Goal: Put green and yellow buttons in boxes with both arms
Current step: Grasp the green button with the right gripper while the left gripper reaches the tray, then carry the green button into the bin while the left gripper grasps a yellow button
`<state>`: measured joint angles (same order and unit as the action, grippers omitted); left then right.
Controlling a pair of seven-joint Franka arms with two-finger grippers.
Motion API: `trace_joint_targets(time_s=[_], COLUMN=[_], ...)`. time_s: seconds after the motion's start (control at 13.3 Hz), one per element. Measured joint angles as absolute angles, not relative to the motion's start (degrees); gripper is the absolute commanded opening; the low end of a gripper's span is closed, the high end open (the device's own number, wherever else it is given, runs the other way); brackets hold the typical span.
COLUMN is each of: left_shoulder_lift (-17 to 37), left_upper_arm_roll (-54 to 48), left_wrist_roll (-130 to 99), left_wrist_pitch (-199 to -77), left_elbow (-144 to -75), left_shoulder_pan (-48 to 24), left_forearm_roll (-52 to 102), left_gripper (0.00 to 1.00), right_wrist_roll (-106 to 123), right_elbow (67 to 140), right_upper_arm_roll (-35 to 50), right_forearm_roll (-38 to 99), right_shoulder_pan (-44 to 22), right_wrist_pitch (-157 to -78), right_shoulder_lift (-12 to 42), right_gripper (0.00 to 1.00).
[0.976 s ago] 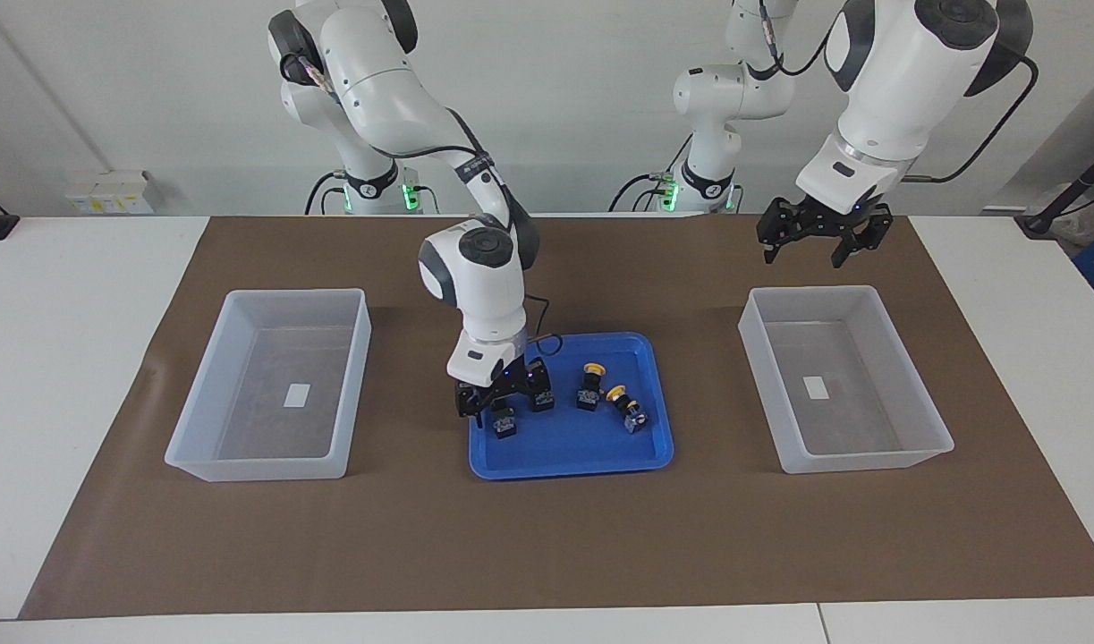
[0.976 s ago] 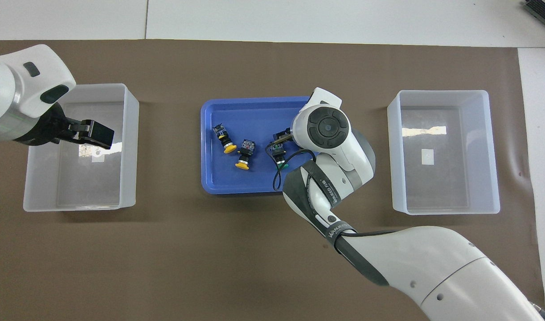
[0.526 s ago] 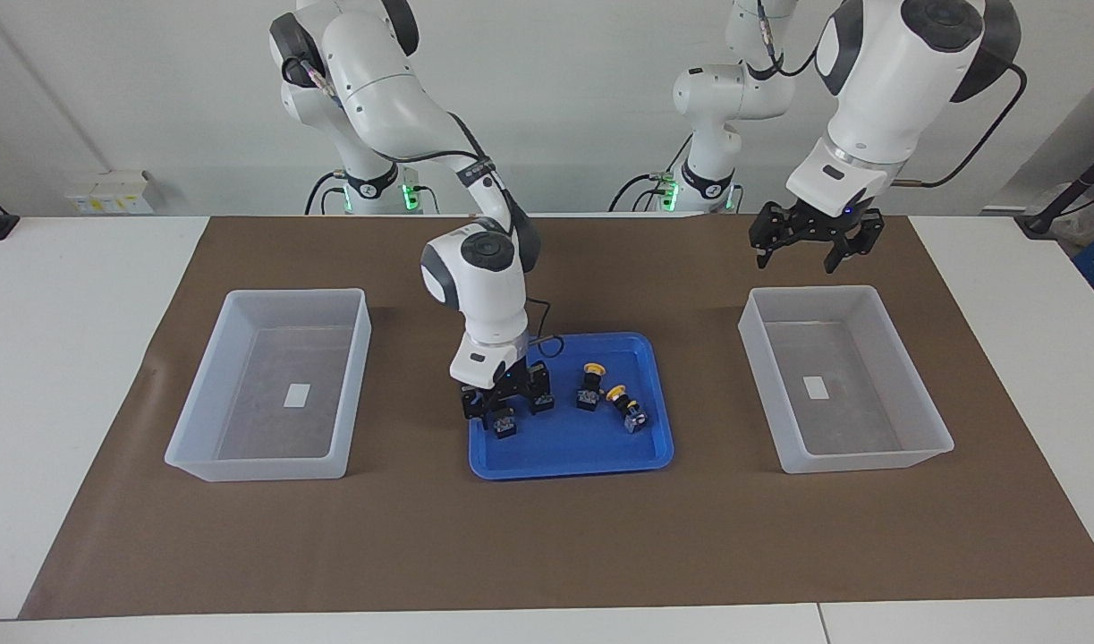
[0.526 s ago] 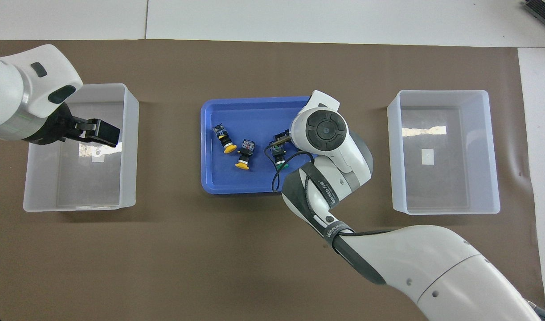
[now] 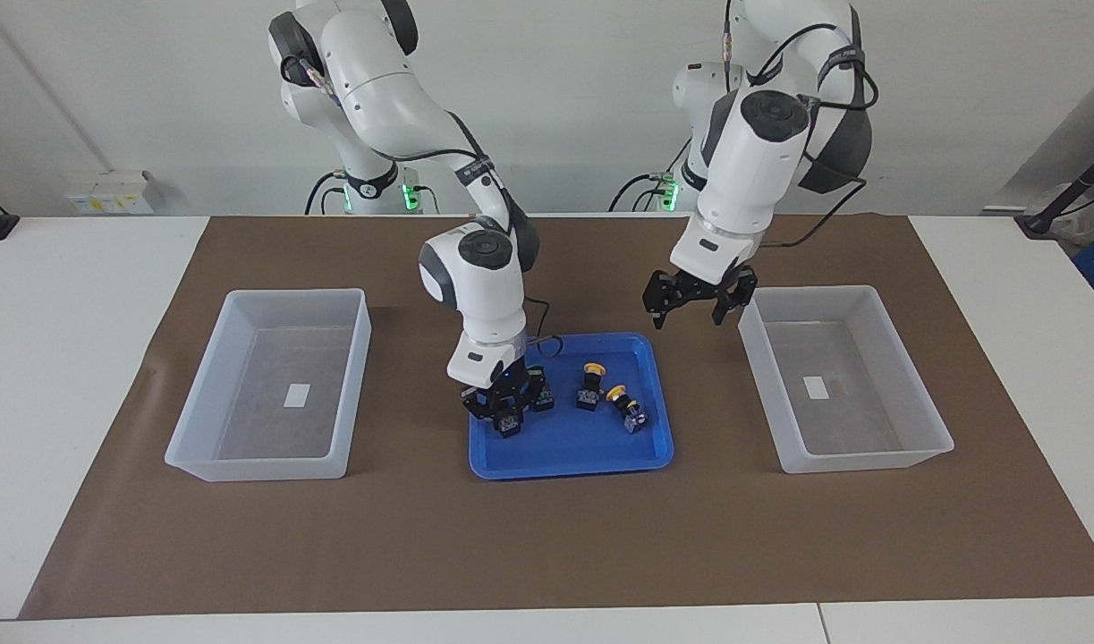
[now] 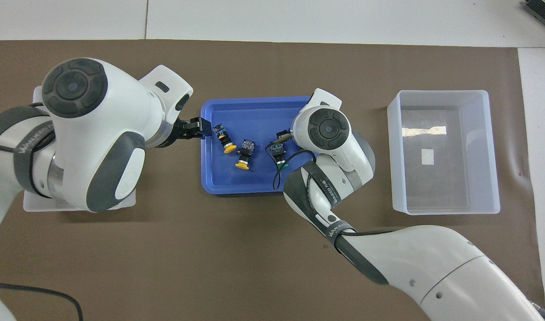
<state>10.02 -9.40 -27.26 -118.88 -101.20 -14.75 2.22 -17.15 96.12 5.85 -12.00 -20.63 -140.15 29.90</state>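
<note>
The four buttons lie in a shallow blue tray [image 5: 572, 452]. Two have yellow caps [image 5: 589, 385] [image 5: 625, 409]; they also show in the overhead view [image 6: 226, 141] [image 6: 244, 158]. My right gripper [image 5: 505, 410] is down in the tray, around a black-bodied button [image 5: 509, 424] whose cap is hidden. A green-capped button [image 6: 280, 157] lies beside the right wrist. My left gripper [image 5: 688, 313] is open and empty, in the air over the tray's edge toward the left arm's end. Both boxes [image 5: 269, 385] [image 5: 842, 380] hold only a white label.
A brown mat [image 5: 547, 537] covers the table's middle. In the overhead view the left arm [image 6: 94, 133] covers most of its box [image 6: 40, 206]; the other box [image 6: 441, 151] shows in full. A black cable [image 6: 276, 174] loops from the right wrist over the tray.
My left gripper has swung from above its box to the tray's edge and come lower. My right gripper has sunk a little onto the button in the tray.
</note>
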Motion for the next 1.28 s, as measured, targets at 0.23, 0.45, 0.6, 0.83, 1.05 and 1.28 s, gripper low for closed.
trace_joint_targets(time_s=[0.23, 0.45, 0.6, 0.83, 1.05, 1.28], left_shoulder_lift=[14.5, 20.8, 23.7, 24.9, 25.5, 25.8], left_upper_arm_roll=[-9.3, -9.3, -9.3, -9.2, -9.2, -9.2], left_wrist_roll=[-34.2, -40.8, -43.1, -47.5, -51.3, -51.9], left_wrist_pitch=[-129.3, -138.5, -142.4, -144.4, -145.3, -146.3], left_elbow=[-104.5, -104.7, -104.7, -104.7, -104.7, -105.5], left_shoulder_pan=[-15.9, -18.1, -18.5, -18.5, -18.6, -18.8], left_forearm_roll=[3.5, 3.5, 3.5, 3.6, 3.6, 3.6], left_gripper=[1.0, 0.91, 0.87, 0.85, 0.8, 0.76], right_wrist_roll=[-17.2, -17.2, -17.2, -17.1, -16.9, -16.9], right_elbow=[97.7, 104.3, 108.2, 112.6, 115.5, 118.3], right_upper_arm_roll=[5.7, 5.7, 5.6, 5.6, 5.6, 5.6], right_forearm_roll=[-12.0, -12.0, -12.0, -12.0, -12.0, -12.0], right_shoulder_pan=[-17.4, -12.9, -10.4, -5.2, -0.9, 1.2], right_wrist_pitch=[-137.1, -136.9, -136.9, -136.9, -136.9, -136.9], right_shoulder_lift=[23.6, 15.7, 11.4, 6.2, 4.5, 4.7], right_gripper=[0.0, 0.0, 0.0, 0.0, 0.0, 0.0])
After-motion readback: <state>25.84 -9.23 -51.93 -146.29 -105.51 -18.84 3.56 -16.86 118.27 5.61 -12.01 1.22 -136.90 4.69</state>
